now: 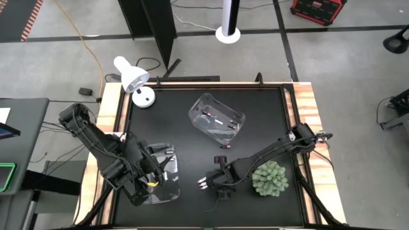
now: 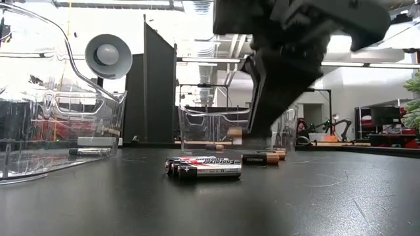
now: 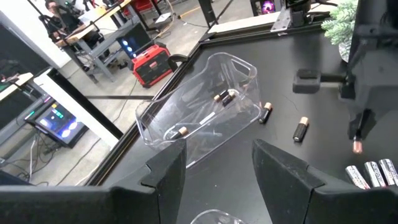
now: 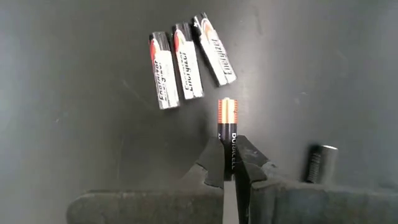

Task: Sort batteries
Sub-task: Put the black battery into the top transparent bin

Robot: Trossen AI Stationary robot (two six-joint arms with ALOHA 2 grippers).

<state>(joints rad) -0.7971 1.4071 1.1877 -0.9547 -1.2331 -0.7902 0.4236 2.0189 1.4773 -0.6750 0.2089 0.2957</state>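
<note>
Right gripper (image 4: pixel 229 163) pinching copper-tipped battery (image 4: pixel 227 127), above three silvery batteries (image 4: pixel 185 59), left gripper (image 3: pixel 217 165) wide apart

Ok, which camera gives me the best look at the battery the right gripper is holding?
The right wrist view: the copper-topped battery sits pinched in the right gripper, pointing at three silver batteries. The left wrist view shows only its copper tip. The high view makes it a speck, and the low view shows just its tip below the fingers.
</note>
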